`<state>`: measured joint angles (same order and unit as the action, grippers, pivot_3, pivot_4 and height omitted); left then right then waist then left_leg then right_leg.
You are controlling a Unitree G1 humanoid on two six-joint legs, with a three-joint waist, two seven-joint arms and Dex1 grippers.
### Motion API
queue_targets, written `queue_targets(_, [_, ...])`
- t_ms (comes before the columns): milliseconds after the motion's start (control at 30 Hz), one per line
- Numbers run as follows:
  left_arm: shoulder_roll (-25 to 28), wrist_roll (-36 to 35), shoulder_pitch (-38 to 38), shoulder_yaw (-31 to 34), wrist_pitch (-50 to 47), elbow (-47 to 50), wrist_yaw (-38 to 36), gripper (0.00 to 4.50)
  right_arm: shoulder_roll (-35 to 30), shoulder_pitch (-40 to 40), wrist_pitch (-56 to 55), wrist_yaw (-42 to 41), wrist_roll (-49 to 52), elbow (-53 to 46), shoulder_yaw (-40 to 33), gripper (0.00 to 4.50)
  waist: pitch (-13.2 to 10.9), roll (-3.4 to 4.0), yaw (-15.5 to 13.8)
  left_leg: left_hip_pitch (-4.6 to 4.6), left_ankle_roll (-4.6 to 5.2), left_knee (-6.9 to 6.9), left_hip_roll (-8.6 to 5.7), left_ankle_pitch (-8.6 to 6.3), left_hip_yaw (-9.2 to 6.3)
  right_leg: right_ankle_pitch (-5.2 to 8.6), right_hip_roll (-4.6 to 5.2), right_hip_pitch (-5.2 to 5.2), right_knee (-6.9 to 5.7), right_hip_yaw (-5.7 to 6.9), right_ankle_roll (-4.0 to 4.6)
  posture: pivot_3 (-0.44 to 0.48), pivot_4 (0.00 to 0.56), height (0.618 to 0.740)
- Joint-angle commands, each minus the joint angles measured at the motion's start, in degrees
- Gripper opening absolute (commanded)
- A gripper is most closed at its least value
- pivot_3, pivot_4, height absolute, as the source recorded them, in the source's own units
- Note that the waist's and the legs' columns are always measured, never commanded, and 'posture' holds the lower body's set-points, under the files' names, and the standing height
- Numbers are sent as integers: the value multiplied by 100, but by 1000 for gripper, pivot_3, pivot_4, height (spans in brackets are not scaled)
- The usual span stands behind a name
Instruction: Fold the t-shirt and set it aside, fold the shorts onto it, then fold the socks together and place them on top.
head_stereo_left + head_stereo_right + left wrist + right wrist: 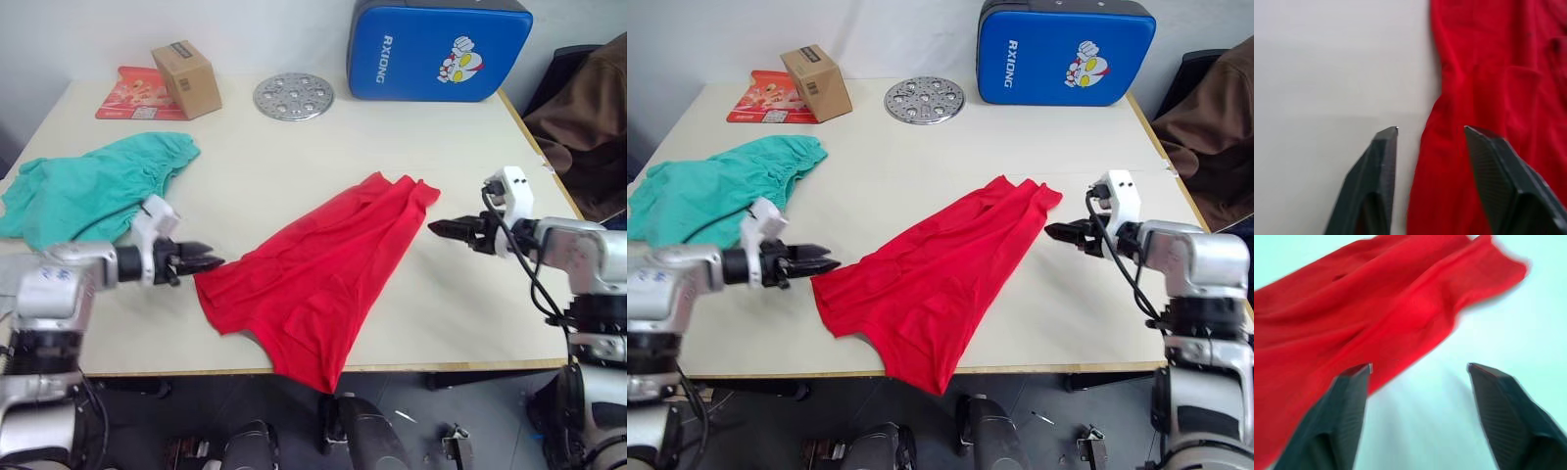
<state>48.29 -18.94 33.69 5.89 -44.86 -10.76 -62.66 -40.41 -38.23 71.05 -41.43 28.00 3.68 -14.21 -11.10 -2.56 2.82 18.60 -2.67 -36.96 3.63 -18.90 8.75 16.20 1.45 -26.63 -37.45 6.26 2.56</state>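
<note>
1. The left gripper (214, 262) hovers low over the surface (294, 157), its fingers parted and holding nothing; in the left wrist view the near-left edge of the t-shirt (1488, 98) lies between and just ahead of the fingertips (1387, 139).
2. The right gripper (438, 227) is also spread wide and empty, pointing at the t-shirt's far right corner from just beside it; in the right wrist view one finger overlaps the red cloth and the other stands over bare surface.
3. The t-shirt (318, 274) lies crumpled in a diagonal band across the middle of the surface, its near end hanging over the front edge.
4. The shorts (93, 186) lie bunched at the left side, behind the left gripper and apart from the t-shirt.
5. Along the far edge stand a cardboard box (186, 78) on a red flat packet (127, 96), a round perforated metal disc (294, 97) and a blue padded case (436, 49).
</note>
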Motion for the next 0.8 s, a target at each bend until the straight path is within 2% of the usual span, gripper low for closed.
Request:
queue_targets(33, [-76, 182, 1153, -469, 458, -1200, -550, 3549, -52, 637, 1366, -35, 983, -1841, -622, 4500, 0, -1, -64, 2, 4, -2, -1, -1, -1, -1, 1, 0, 1, 1, -2, 0, 150, 740])
queue_targets(133, [-520, 699, 2239, -947, 1197, -2658, -566, 4484, 254, 1231, 2080, 103, 1668, -2863, -964, 4500, 1, -1, -138, 13, 11, -11, -3, -5, -16, -3, 1, 3, 7, 13, -12, 0, 150, 740])
queue_targets(233, [-1233, 1129, 3041, -1215, 1978, -4045, -345, 4484, 611, 1830, 2145, 455, 2228, -3433, -896, 4500, 1, -2, -151, 55, 27, -16, -7, -12, -20, -6, 5, 3, 16, 19, -24, 0, 150, 740])
queue_targets(367, [-1999, 1473, 3695, -1228, 2729, -5343, 148, 4484, 1065, 2216, 2145, 1113, 2449, -3624, -633, 4500, -1, -5, -93, 56, 43, -26, -9, -18, -16, -20, 8, -7, 37, 24, -38, 0, 150, 740])
queue_targets(533, [-2612, 1647, 4078, -1080, 3218, -6128, 726, 4484, 1530, 2354, 2145, 1746, 2710, -3556, -476, 4500, -4, -11, -89, 59, 30, -23, -7, -13, -4, -19, 5, -32, 27, 22, -30, 0, 150, 740])
queue_targets(800, [-3117, 1970, 4066, -1012, 3499, -6481, 1193, 4484, 2195, 2226, 2145, 2474, 2831, -3240, -317, 4500, -4, -12, -69, 46, -2, -25, -7, 21, -7, -16, 4, -30, -22, 14, -7, 0, 150, 740])
